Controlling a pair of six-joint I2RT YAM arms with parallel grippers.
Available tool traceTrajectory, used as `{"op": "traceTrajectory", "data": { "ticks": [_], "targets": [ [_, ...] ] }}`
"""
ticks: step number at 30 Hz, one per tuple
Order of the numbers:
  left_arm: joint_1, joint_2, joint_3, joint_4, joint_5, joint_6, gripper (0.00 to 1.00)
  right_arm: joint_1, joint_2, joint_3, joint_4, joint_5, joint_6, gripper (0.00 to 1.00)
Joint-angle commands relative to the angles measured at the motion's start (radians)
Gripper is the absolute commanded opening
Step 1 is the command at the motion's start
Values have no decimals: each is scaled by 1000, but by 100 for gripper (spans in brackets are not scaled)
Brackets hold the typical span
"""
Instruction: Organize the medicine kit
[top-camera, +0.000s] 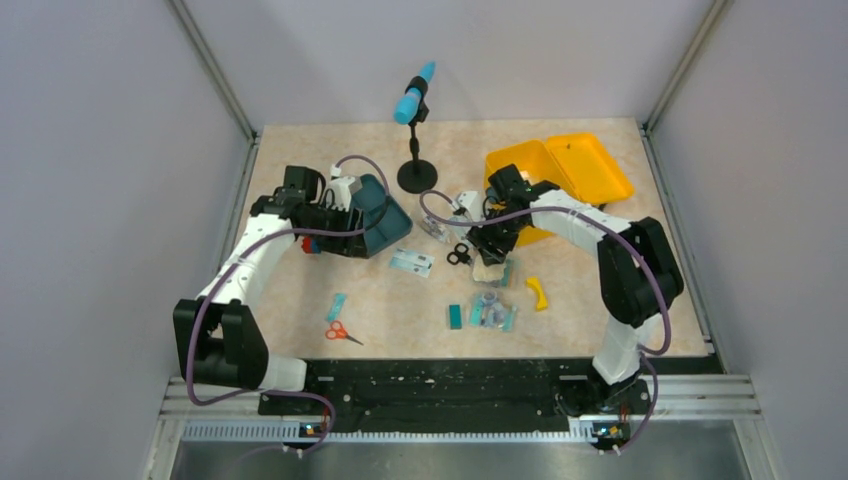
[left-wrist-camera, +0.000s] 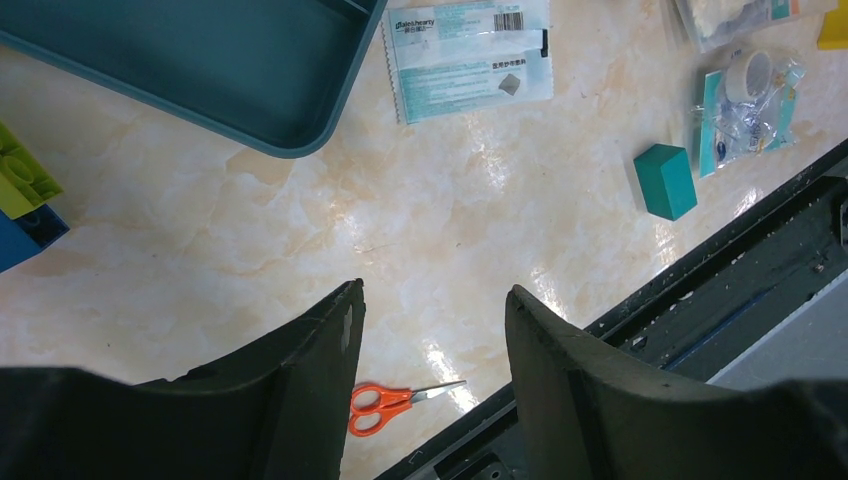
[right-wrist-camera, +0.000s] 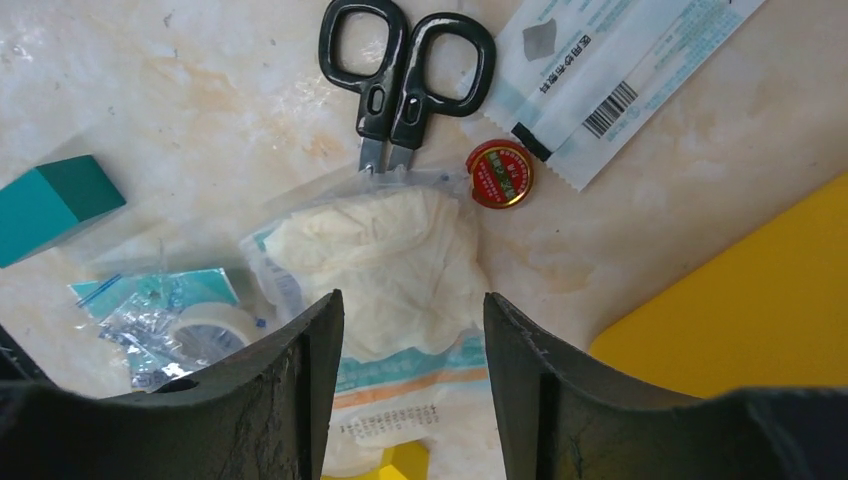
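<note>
Right gripper (right-wrist-camera: 410, 305): wide, empty, over clear plastic bag of cream gloves (right-wrist-camera: 385, 250). Left gripper (left-wrist-camera: 433, 300): wide, empty. Risk: slick film slipping; black-handled scissors (right-wrist-camera: 405, 70) dragged along.

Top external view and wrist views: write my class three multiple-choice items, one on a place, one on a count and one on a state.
1. Where is the insert tray relative to the yellow box?
A) inside it
B) apart from it, on the left side of the table
C) stacked on its lid

2. How many pairs of scissors lie on the table?
A) one
B) two
C) four

3. How is the right gripper?
A) open over the glove packet
B) shut on scissors
C) shut on the tray

Answers:
1 B, the tray lies on the left and the box stands on the right.
2 B, there are orange scissors and black scissors.
3 A, its fingers stand wide apart above the packet.
</note>
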Motion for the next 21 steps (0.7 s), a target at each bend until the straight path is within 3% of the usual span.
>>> {"op": "traceTrajectory", "data": {
  "ticks": [1, 7, 9, 11, 16, 21],
  "targets": [
    [6, -31, -10, 37, 17, -9, 59, 13, 38, 3, 70, 8, -76, 53],
    [6, -27, -12, 32, 13, -6, 59, 14, 97, -4, 92, -18, -108, 53],
    [6, -27, -14, 33, 11, -4, 59, 14, 107, -16, 100, -15, -121, 48],
    [6, -25, -14, 35, 10, -3, 59, 14, 108, -23, 109, -9, -124, 41],
    [6, -12, -7, 33, 12, -3, 59, 14, 43, -19, 78, -23, -117, 0],
    [6, 7, 5, 37, 24, -10, 59, 14, -77, 42, -1, -81, -103, 0]
  ]
}}
